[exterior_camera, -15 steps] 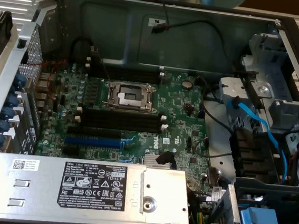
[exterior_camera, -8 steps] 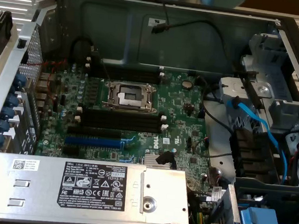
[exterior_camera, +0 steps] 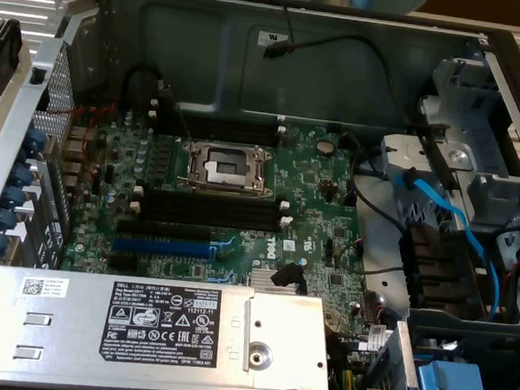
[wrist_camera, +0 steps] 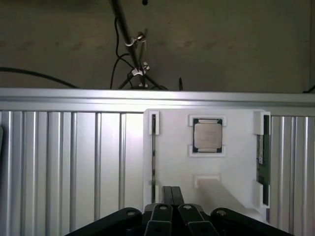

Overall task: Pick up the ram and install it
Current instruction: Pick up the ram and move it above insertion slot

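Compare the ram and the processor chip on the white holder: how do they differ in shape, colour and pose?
The ram is long, thin and dark green; the processor chip is square and silvery. The ram runs along one edge of the white holder; the processor chip lies flat near its middle. Both sit between white clips.

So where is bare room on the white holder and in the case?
On the white holder, the patch between processor and ram is bare. In the case, the space by the grey wall beyond the motherboard is mostly open; cables crowd the exterior view's right.
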Motion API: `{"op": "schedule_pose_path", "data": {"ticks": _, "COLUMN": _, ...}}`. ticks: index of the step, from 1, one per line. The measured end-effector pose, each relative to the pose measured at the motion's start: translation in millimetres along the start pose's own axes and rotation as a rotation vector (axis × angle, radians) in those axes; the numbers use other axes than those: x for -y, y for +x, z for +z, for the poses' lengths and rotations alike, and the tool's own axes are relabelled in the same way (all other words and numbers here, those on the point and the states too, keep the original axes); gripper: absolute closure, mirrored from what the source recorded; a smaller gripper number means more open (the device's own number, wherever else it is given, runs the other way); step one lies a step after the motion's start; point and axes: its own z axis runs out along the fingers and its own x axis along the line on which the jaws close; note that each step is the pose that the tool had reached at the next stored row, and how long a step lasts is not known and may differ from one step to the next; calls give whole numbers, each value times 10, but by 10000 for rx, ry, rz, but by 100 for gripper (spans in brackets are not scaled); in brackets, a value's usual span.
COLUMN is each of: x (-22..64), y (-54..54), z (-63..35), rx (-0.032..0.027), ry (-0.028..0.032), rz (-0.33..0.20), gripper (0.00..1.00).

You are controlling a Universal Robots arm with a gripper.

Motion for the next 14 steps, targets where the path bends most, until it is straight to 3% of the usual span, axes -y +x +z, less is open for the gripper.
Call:
{"op": "schedule_pose_path", "data": {"ticks": 9, "x": 20, "y": 11, "z": 164, "rx": -2, "ry": -2, "rz": -69, "gripper": 90}}
{"op": "schedule_pose_path", "data": {"ticks": 14, "x": 20, "y": -45, "z": 256, "rx": -1, "ry": -1, "rz": -69, "gripper": 90}}
